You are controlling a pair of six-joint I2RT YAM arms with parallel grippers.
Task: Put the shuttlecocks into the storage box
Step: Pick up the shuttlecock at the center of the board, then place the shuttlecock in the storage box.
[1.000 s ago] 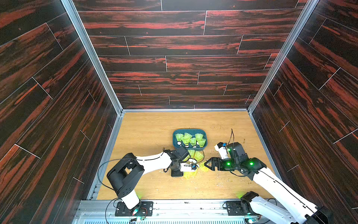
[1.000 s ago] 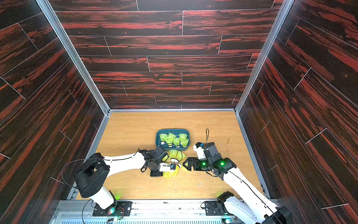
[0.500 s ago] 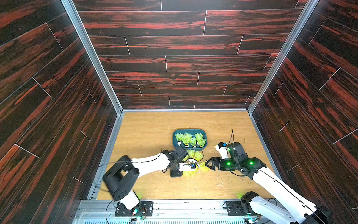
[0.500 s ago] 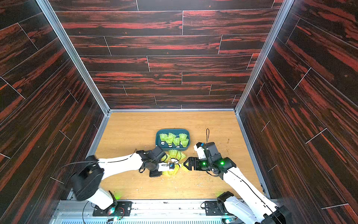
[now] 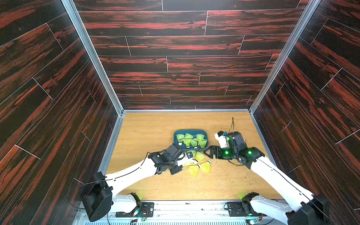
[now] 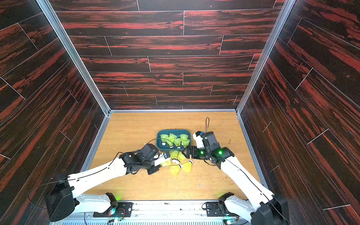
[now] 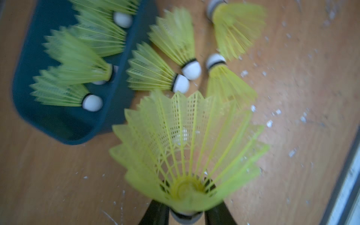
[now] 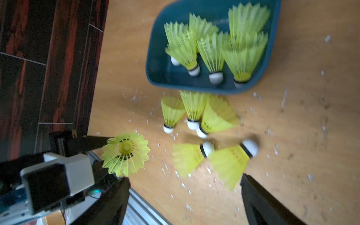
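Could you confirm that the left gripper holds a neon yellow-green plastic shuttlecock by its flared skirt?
Not quite: the left gripper holds the neon yellow-green plastic shuttlecock by its rounded white tip, not its skirt. The left wrist view shows the black fingers either side of the tip.

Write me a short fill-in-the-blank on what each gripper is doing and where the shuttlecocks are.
1. The left gripper is ___ on one shuttlecock, pinching its cork end.
2. The right gripper holds nothing; its jaws stand ___.
3. The loose shuttlecocks lie on the table, ___ the storage box.
Missing words: shut; open; outside.
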